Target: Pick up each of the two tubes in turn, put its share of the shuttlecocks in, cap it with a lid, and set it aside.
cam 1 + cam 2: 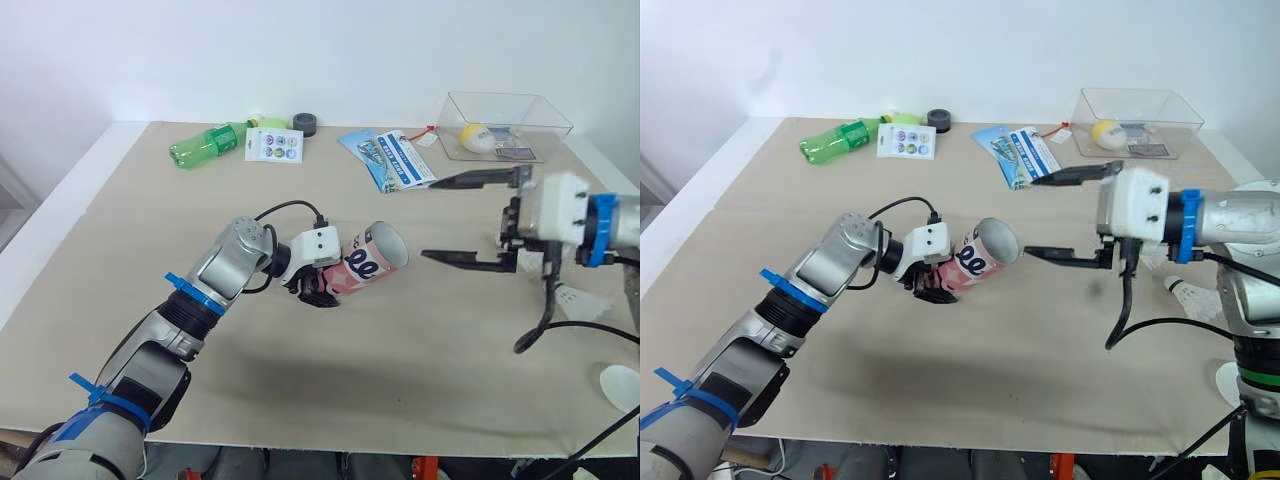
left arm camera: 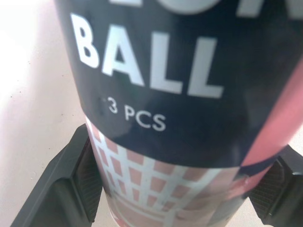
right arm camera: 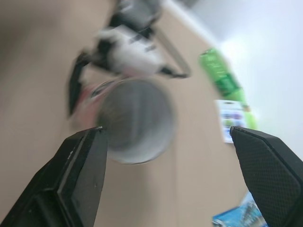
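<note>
Head camera: the left gripper clasps the pink-and-white cardboard tube above mid-table, its open mouth facing right. The right gripper hangs just right of that mouth, fingers spread wide and empty. A white feathered shuttlecock lies near the table's right edge.

Left wrist view: both pads press the tube's sides.

Right wrist view: the tube's mouth shows between the parted fingers.

A beige table bears a green bottle, black ring, blue packet and clear box.
</note>
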Available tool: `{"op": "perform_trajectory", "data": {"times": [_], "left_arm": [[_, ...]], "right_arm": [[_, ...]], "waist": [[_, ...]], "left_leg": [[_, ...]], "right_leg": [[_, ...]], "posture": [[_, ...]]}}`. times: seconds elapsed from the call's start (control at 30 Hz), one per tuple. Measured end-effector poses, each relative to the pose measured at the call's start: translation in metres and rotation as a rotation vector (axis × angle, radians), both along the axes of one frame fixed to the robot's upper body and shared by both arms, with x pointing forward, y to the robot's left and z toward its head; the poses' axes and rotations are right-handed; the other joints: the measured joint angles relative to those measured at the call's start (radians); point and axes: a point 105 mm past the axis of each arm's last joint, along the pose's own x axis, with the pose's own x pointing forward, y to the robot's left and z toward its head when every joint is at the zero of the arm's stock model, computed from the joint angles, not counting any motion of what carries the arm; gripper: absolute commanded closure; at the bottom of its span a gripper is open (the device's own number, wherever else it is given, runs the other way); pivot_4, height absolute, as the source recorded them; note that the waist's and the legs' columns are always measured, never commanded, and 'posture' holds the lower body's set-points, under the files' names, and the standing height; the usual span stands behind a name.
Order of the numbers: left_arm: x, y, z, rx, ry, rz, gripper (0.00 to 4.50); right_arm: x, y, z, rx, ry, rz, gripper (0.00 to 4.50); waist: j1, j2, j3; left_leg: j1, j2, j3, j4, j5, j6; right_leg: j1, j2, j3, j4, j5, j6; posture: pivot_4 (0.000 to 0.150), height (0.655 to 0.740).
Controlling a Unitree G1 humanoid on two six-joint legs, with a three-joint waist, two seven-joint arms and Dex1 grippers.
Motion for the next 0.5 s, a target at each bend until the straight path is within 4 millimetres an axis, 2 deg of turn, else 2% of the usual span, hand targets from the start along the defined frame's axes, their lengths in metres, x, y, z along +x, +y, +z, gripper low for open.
{"op": "perform_trajectory", "data": {"times": [0.07,0.1,0.13,0.2,0.23,0.33,0.5], "left_arm": [[-0.001,-0.002,0.000,-0.005,-0.005,-0.008,0.86],[-0.003,-0.004,0.000,-0.010,-0.008,-0.019,0.86],[-0.003,-0.004,-0.001,-0.012,-0.009,-0.021,0.86],[-0.006,-0.008,0.000,-0.023,-0.011,-0.032,0.86],[-0.007,-0.010,0.000,-0.030,-0.015,-0.038,0.86],[-0.008,-0.012,-0.001,-0.039,-0.022,-0.037,0.86],[-0.014,-0.017,-0.003,-0.057,-0.022,-0.045,0.86]], "right_arm": [[0.003,-0.019,-0.002,0.104,0.098,-0.119,0.07],[0.006,-0.040,-0.009,0.204,0.193,-0.247,0.07],[0.007,-0.050,-0.015,0.237,0.235,-0.300,0.07],[0.005,-0.079,-0.035,0.329,0.321,-0.471,0.07],[0.000,-0.101,-0.056,0.400,0.389,-0.607,0.07],[-0.013,-0.124,-0.085,0.468,0.476,-0.756,0.07],[-0.045,-0.156,-0.099,0.560,0.528,-0.905,0.07]], "waist": [[0.006,-0.001,0.000],[0.009,-0.001,0.000],[0.010,-0.001,0.000],[0.015,-0.001,-0.001],[0.019,-0.001,-0.001],[0.020,0.003,-0.003],[0.021,0.004,-0.003]], "left_leg": [[-0.001,0.000,0.000,0.000,0.000,0.000],[-0.002,-0.001,0.000,0.000,0.000,0.000],[-0.002,-0.002,0.000,0.000,0.000,0.000],[-0.003,-0.003,0.000,0.000,0.000,0.000],[-0.003,-0.004,0.000,0.000,0.000,0.001],[-0.004,-0.006,0.000,-0.001,0.000,0.001],[-0.004,-0.009,0.001,0.001,0.000,0.001]], "right_leg": [[0.000,-0.001,0.000,0.000,0.000,0.000],[0.000,-0.002,0.000,0.000,-0.001,0.001],[0.000,-0.003,0.000,0.000,-0.002,0.001],[0.000,-0.004,-0.001,0.000,-0.001,0.005],[0.000,-0.004,-0.001,0.000,-0.001,0.007],[-0.002,-0.006,-0.001,0.000,-0.002,0.008],[0.000,-0.010,-0.001,0.000,-0.004,0.007]], "posture": [[0.150,0.7400],[0.150,0.7400],[0.150,0.7400],[0.150,0.7400],[0.150,0.7400],[0.150,0.7400],[0.150,0.7400]]}}
